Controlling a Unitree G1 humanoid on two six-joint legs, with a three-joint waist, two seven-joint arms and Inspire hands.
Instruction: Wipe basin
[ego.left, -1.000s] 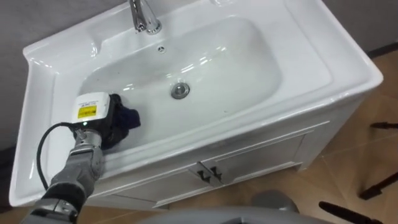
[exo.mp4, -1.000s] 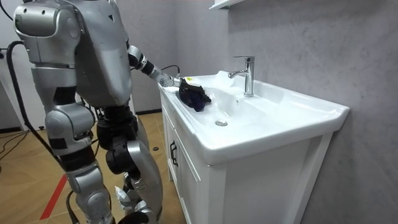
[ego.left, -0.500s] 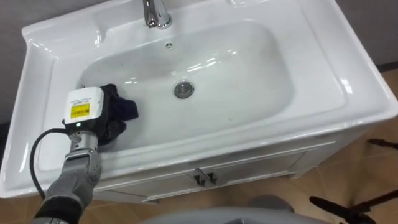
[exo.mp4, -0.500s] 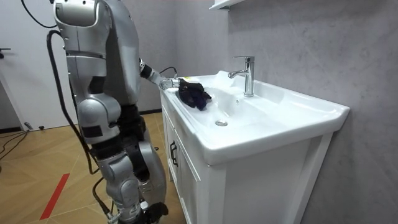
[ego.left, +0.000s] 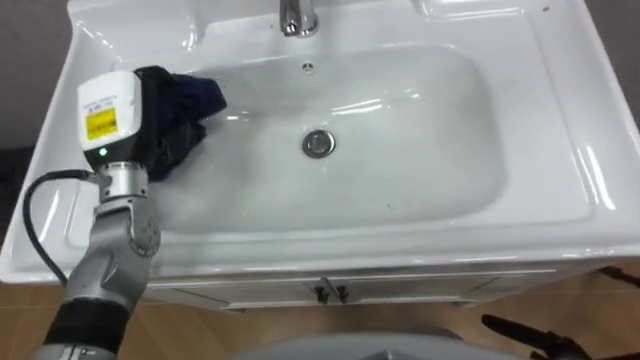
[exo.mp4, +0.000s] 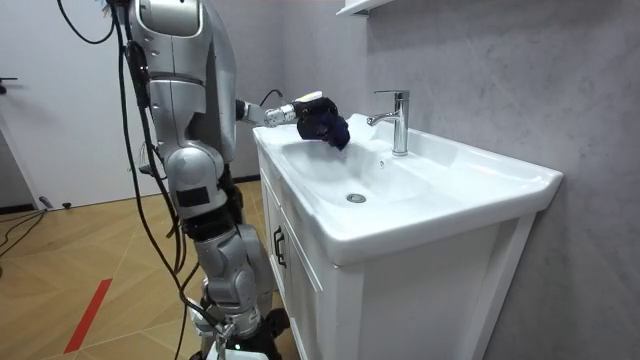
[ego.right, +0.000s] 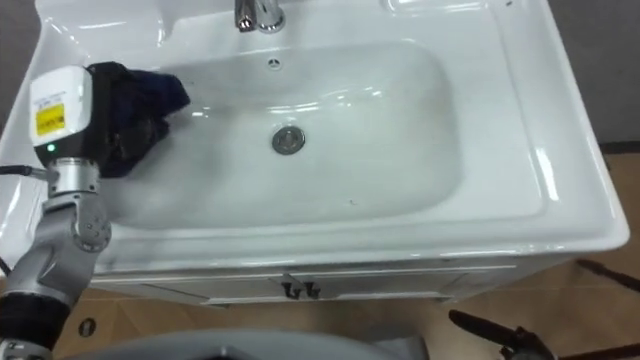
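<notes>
The white basin (ego.left: 560, 110) spreads below me, with a drain (ego.left: 319, 143) at the middle of its bowl. My left hand (ego.left: 110, 115) is shut on a dark blue cloth (ego.left: 185, 105) over the bowl's left back part. In the room view the left hand (exo.mp4: 300, 105) is raised above the rim, and the cloth (exo.mp4: 327, 126) hangs from it clear of the bowl. In the right eye view the hand (ego.right: 62, 110) and the cloth (ego.right: 140, 105) lie at the upper left.
A chrome faucet (ego.left: 297, 18) stands at the basin's back edge, close to the right of the cloth. The white cabinet under the basin has two small door handles (ego.left: 325, 293). I stand at its front on a wooden floor.
My left hand has lifted the cloth from the bowl's front left up and back towards the faucet. The robot has straightened and moved closer to the cabinet, so the eye view has shifted.
</notes>
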